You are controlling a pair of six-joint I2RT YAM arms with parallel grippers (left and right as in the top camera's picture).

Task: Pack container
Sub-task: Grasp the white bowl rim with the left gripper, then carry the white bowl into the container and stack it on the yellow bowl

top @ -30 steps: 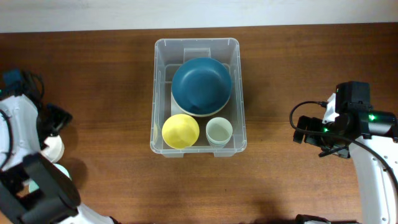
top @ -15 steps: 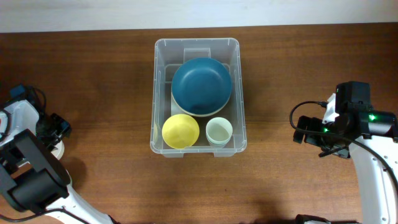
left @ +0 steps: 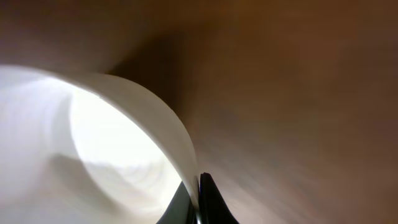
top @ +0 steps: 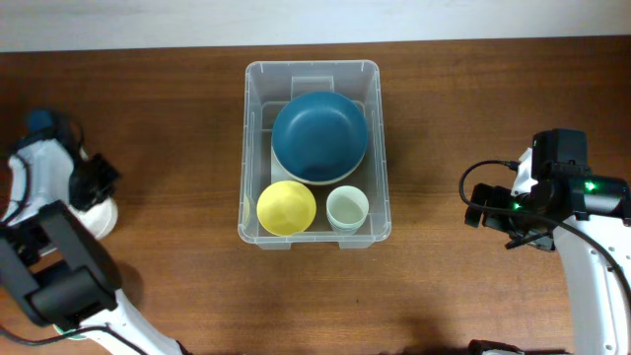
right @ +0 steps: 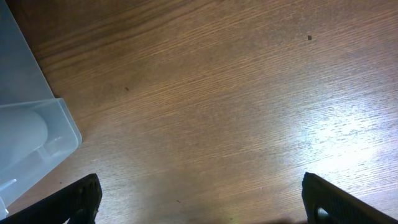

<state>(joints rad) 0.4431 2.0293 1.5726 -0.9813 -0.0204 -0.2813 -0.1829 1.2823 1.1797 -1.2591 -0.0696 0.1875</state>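
Container (top: 312, 66): clear rectangular bin holding blue bowl (top: 319, 135), yellow bowl (top: 286, 207), pale cup (top: 347, 207).

The left arm (top: 39, 182) is seen folded at the left side of the overhead view. The left gripper (top: 96, 183) is lowered, its fingers (left: 211, 202) pinched on the rim of a white bowl (left: 93, 143). The right arm (top: 592, 266) is raised from the lower right. The right gripper (top: 485, 212) is pointed down, its fingers (right: 78, 199) spread wide.
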